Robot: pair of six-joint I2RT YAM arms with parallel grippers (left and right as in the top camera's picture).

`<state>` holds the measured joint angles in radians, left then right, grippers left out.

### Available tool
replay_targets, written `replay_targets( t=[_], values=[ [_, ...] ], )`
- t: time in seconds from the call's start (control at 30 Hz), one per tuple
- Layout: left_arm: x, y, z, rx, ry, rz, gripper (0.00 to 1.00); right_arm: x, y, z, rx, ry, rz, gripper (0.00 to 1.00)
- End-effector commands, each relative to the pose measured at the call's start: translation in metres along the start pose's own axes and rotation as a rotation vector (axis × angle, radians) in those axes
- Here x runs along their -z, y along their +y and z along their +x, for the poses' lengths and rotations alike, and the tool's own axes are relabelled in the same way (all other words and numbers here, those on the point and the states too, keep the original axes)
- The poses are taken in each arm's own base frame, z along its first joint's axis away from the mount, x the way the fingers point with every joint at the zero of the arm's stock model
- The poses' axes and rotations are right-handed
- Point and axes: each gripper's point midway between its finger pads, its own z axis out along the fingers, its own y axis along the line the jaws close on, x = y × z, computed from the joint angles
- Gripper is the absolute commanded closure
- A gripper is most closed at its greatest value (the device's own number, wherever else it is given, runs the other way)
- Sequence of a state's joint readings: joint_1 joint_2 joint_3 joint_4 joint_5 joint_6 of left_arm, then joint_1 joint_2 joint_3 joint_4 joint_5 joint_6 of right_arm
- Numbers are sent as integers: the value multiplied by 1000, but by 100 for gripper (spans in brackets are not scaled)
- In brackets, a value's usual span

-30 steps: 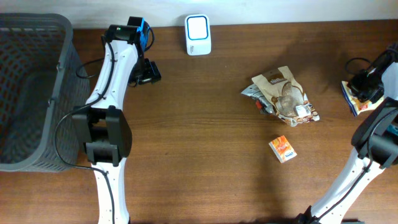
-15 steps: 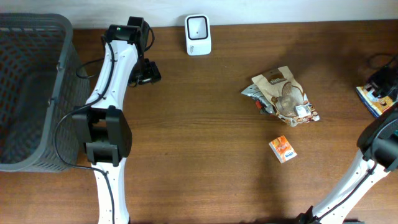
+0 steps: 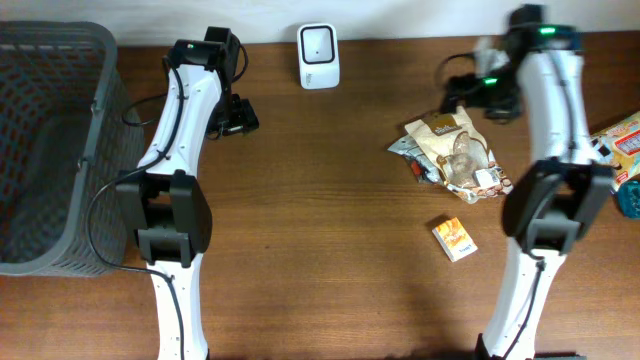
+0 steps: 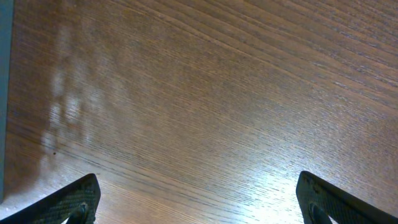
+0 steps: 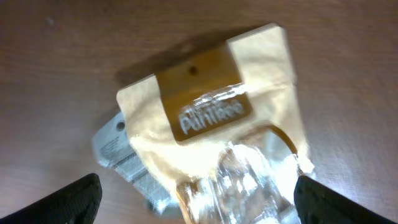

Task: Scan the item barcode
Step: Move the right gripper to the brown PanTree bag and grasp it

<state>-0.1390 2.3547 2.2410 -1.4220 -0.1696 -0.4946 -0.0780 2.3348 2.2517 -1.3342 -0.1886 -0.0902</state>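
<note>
Cream-and-brown pouch [image 3: 450,142] is my pick for the item. It lies on the worktop [image 3: 330,220] right of centre, on top of a silvery packet [image 5: 115,146], directly under the right jaws. The right jaws stand wide apart and hold nothing, with their tips flanking the pouch's clear-window end. Height above it is not readable.

The pouch's long axis runs header to window, up-down in the right wrist view. The closing line therefore crosses it, which should suit a pinch across the width.

The right arm [image 3: 545,110] is clearly nearer. The left arm [image 3: 190,100] is well apart from the pouch, and the left jaws are also wide apart and empty over bare wood.

Only the overhead shows the scanner [image 3: 318,55], at the back edge and left of the pouch. It also shows an orange box [image 3: 455,240] near the pile. Only the wrist view shows the header print clearly. No barcode is visible in any view.
</note>
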Motion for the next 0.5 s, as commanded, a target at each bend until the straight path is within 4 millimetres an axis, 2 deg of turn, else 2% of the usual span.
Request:
replay_targets(
  t=[0.0, 0.07, 0.13, 0.2, 0.47],
  values=[
    [1, -1, -3, 9, -13, -5, 1, -17, 14, 3, 112, 33, 200, 1],
    [1, -1, -3, 9, -13, -5, 1, -24, 32, 4, 146, 33, 270, 1],
    [1, -1, -3, 9, -13, -5, 1, -28, 34, 5, 127, 31, 355, 1],
    [1, -1, -3, 9, -13, -5, 1, -39, 37, 9, 145, 51, 402, 1],
    [1, -1, -3, 9, -13, -5, 1, -75, 27, 18, 124, 113, 445, 0]
  ],
)
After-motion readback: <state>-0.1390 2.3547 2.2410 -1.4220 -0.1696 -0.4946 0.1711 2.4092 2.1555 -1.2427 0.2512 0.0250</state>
